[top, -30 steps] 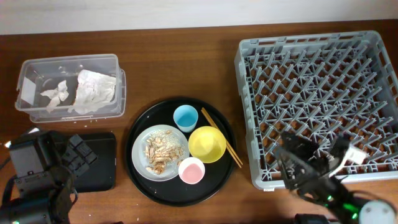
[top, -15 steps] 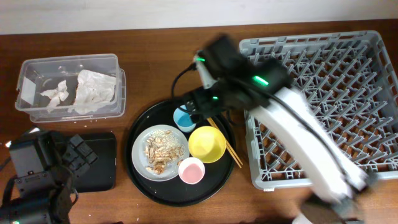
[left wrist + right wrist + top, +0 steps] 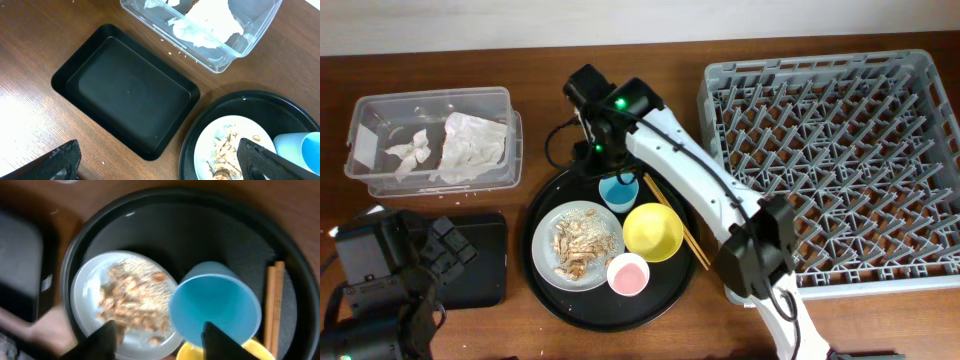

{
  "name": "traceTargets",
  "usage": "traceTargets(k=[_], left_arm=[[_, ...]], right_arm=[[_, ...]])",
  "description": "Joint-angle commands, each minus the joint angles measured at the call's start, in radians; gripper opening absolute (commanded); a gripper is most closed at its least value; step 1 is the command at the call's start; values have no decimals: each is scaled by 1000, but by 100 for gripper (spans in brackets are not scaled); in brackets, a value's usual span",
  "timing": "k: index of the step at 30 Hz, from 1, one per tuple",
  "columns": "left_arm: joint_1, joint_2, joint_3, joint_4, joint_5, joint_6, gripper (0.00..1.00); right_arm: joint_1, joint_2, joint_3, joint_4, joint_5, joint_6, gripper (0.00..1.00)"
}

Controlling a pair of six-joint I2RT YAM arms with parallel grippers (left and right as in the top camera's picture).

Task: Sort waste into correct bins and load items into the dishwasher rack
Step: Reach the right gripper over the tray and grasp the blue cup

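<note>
Brown wooden worktop fills the whole scene. The right end effector hangs over the far side of the round black tray; its two dark fingers are about half open and closing, and hold nothing. The light-blue cup sits ahead of one of them, mouth up; whether they touch it, I cannot tell. Beside this cup lies the round plate with beige food scraps on it; on the other side lie the chopsticks, near the tray rim. In front of the cup stands the yellow bowl, and the pink cup is just beside the bowl and the plate.

The left end effector is at the near left corner, spread wide and also holding nothing; under it lies the shallow black tray. Behind that stands the clear tub with crumpled white napkins inside. The dishwasher rack takes the right side, well apart from the cups.
</note>
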Motion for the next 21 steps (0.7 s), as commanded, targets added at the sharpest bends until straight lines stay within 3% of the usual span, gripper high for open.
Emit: traceTargets(k=[1,3,7,13,16,21], left_arm=[[4,-4,4,-2,0,-13,99],[4,-4,4,-2,0,-12,99],[4,-4,4,-2,0,-13,99],[4,-4,4,-2,0,-13,99],[4,-4,4,-1,0,-13,99],[4,-4,4,-1,0,-13,99]], right_arm=[[48,39,19,15,146,116,52],[96,42,18,24,303,237,52],[114,42,5,18,401,399,53],[116,42,-82,55,382,417,52],[116,42,-153,124,357,417,48],[117,42,-161,134,345,417,27]])
